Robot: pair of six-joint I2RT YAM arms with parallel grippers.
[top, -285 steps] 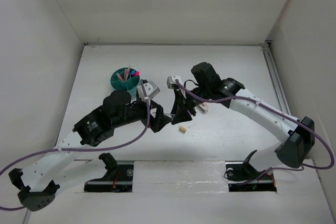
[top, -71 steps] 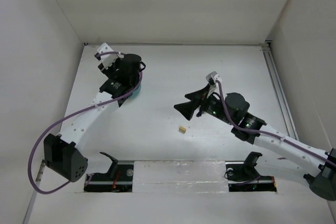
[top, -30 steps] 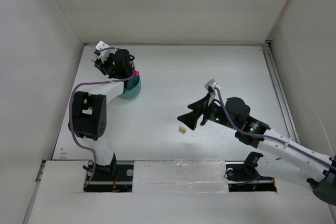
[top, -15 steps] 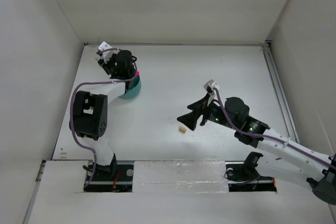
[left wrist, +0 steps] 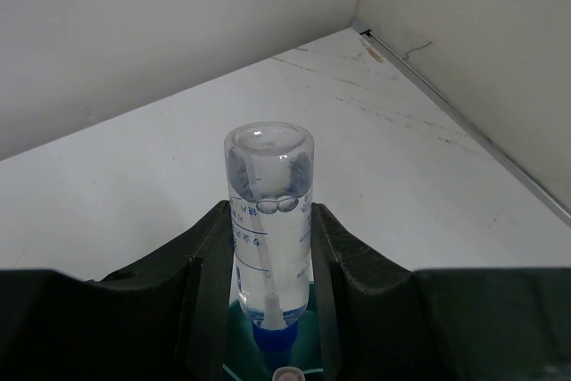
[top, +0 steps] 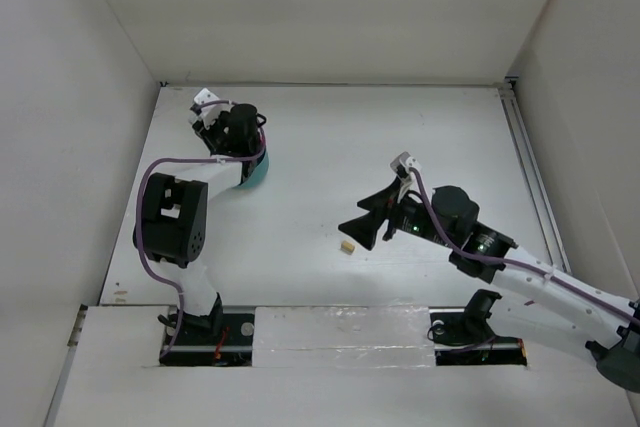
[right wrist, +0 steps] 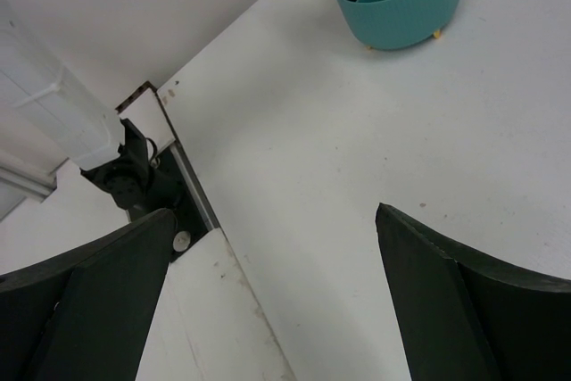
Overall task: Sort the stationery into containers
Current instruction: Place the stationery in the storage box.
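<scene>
The fingers (left wrist: 207, 292) of the left gripper (left wrist: 268, 256) are clamping the clear glue bottle upside down, one on each side of it. Its blue cap is pointing down over the teal organiser cup (left wrist: 239, 350) directly beneath. Seen from above, this gripper is sitting over the cup at the far left of the table (top: 400, 137).

The fingers of the right gripper (top: 360, 227) are standing wide apart, gripping nothing, and are hovering above bare table. A small tan block (top: 347, 246) is lying on the table just beside this gripper, clear of its fingers.
</scene>
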